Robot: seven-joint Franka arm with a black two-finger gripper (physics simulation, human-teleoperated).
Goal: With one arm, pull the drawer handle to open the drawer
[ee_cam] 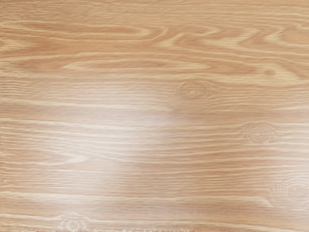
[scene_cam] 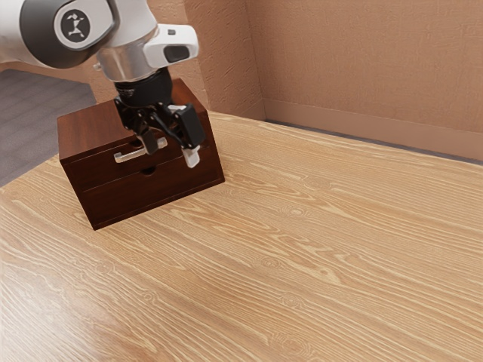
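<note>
Gripper [scene_cam: 170, 151] is parked right at the drawer handle [scene_cam: 134, 155], jaws apart straddling one end (nothing clamped yet), probably lined up to tug the drawer [scene_cam: 94, 170] open.

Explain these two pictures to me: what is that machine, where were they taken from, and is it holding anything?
These are renders from a simulator. The machine is a white and grey robot arm, and its black two-finger end effector is the part that grasps. The exterior view comes from a camera beside the arm. The wrist view comes from a camera on the arm's hand, looking at the light wooden table. On that table stands a dark brown wooden drawer box with a pale bar handle on its front. The end effector is at the handle, but its fingers stand apart, so nothing is held yet. The drawer looks flush with the box, not pulled out.
</note>
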